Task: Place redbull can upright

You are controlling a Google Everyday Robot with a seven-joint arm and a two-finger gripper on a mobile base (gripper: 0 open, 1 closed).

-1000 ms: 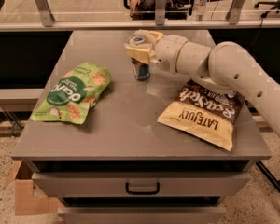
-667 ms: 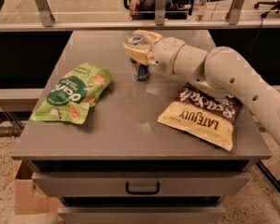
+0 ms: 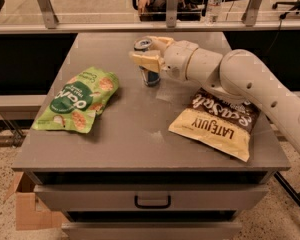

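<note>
The cream two-finger gripper [image 3: 146, 52] sits around the upper half of the slim blue-and-silver metal redbull can [image 3: 151, 77] (jaws clamped or loose, I cannot tell). Likely light, slick, tippy: grip mid-body, gently.

Cream-beige gripper [image 3: 148, 55] at the grey table's [image 3: 140, 139] far side, around the blue-and-silver redbull can [image 3: 151, 77]. Left, a green bag [image 3: 76, 101] with white lettering. Right, a brown-and-yellow bag [image 3: 217, 125] with dark print, beside the white arm [image 3: 240, 74].
</note>
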